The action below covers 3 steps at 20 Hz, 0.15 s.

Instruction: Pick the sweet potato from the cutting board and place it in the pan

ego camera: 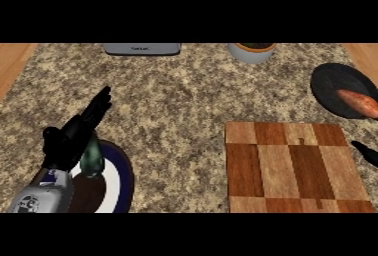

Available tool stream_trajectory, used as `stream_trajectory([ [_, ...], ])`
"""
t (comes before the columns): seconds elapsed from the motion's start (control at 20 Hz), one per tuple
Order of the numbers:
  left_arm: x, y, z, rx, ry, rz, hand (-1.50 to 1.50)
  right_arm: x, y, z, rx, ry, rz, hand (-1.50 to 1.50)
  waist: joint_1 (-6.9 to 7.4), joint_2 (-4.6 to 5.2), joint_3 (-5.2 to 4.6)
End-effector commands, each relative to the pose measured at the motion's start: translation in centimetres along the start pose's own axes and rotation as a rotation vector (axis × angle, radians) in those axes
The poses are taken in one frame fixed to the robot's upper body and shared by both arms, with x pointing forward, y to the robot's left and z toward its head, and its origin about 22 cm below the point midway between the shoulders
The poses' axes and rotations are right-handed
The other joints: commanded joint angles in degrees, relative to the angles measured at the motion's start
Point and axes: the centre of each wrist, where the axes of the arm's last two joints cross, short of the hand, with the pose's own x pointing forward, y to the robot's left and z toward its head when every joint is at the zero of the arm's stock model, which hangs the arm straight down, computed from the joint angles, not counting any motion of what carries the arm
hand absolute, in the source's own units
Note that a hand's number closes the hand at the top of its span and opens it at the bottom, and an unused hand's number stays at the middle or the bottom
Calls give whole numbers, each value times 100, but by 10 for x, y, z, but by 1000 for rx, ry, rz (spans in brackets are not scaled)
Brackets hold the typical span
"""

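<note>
The orange sweet potato (pixel 359 102) lies inside the black pan (pixel 332 82) at the right edge of the counter. The checkered wooden cutting board (pixel 291 170) at the lower right carries nothing. Only a black tip of my right hand (pixel 366 152) shows at the right edge, just beside the board and below the pan; the rest of it is out of frame. My left hand (pixel 74 135) rests open at the left, fingers straight and pointing away, above a plate.
A white plate with a dark blue rim (pixel 124 175) lies under my left forearm, with a dark green object (pixel 92 159) on it. A grey appliance (pixel 142 48) and a white pot (pixel 252 52) stand at the counter's far edge.
</note>
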Motion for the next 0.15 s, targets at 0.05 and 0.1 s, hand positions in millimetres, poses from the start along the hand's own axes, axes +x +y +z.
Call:
stream_trajectory([
  [0.05, -7, -5, 5, 0, 5, 2, 0, -19, 10, 37, -2, -6, 27, -150, -5, -5, -1],
  [0.1, -14, -6, 13, 5, 31, -4, 0, -21, 5, 40, -17, -3, 50, -150, -13, -11, -3],
])
